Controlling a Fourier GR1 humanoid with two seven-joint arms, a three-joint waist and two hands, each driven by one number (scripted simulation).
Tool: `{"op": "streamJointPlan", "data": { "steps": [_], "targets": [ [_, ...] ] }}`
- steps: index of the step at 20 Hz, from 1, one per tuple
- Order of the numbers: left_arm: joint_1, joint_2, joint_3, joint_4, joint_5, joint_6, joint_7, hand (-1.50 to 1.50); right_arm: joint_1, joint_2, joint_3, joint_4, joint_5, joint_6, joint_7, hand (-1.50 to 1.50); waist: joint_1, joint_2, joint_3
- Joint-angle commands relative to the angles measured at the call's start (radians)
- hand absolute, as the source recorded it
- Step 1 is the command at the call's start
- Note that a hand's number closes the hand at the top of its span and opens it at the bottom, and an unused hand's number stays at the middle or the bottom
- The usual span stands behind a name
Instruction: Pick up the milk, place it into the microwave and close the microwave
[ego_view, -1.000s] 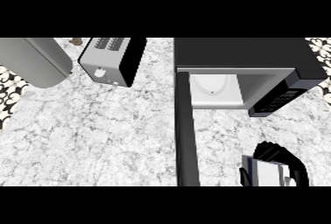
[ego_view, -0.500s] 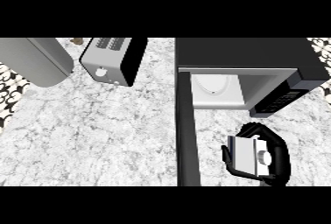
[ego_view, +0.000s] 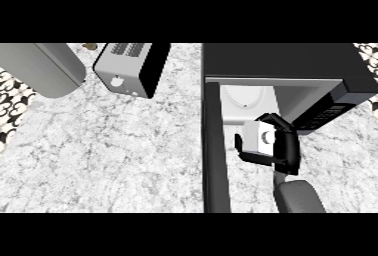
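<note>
The right hand comes up from the lower edge of the head view on its grey forearm, and its black fingers and thumb are curled round the milk, a small white carton that shows between them with a round mark on its near face. Hand and carton sit just in front of the microwave, at the mouth of its open cavity, with the carton overlapping the lower edge of the pale interior; whether it rests on the cavity floor or is held above it I cannot tell. Inside the cavity a white round turntable plate shows behind the carton. The microwave door stands swung open, seen edge-on as a long dark bar running down the view just left of the hand and not touching it. The microwave's control panel shows to the right of the cavity, near the back of the hand. On the marbled worktop, well apart to the left, stand a silver toaster with dark slots on top and, further left at the edge, a large rounded grey object. The left hand does not show in this view
</note>
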Motion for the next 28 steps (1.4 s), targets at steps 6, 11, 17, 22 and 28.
{"op": "streamJointPlan", "data": {
  "steps": [6, 11, 17, 22, 28],
  "targets": [
    [0.030, 0.036, 0.052, -0.002, 0.040, -0.052, -0.030, -1.50, -0.324, -0.003, -0.167, 0.499, -0.054, -0.038, -0.131, 1.50, 0.021, 0.006, 0.001],
    [-0.091, 0.009, 0.056, 0.050, 0.050, -0.028, 0.029, -1.50, -0.454, -0.049, -0.198, 0.710, 0.006, -0.123, -0.185, 1.50, 0.016, 0.011, 0.001],
    [-0.051, 0.000, 0.024, -0.011, 0.020, -0.010, 0.038, -1.50, -0.514, -0.102, -0.243, 0.923, 0.025, -0.140, -0.308, 1.50, 0.047, 0.022, 0.004],
    [-0.048, 0.029, 0.034, 0.030, 0.014, -0.055, 0.012, -1.50, -0.617, -0.179, -0.249, 1.003, 0.055, -0.173, -0.293, 1.50, 0.063, 0.026, 0.004],
    [-0.085, 0.003, 0.034, 0.110, 0.004, -0.064, -0.030, -1.50, -0.677, -0.234, -0.246, 1.051, 0.091, -0.248, -0.325, 1.50, 0.078, 0.031, 0.003]
  ]
}}
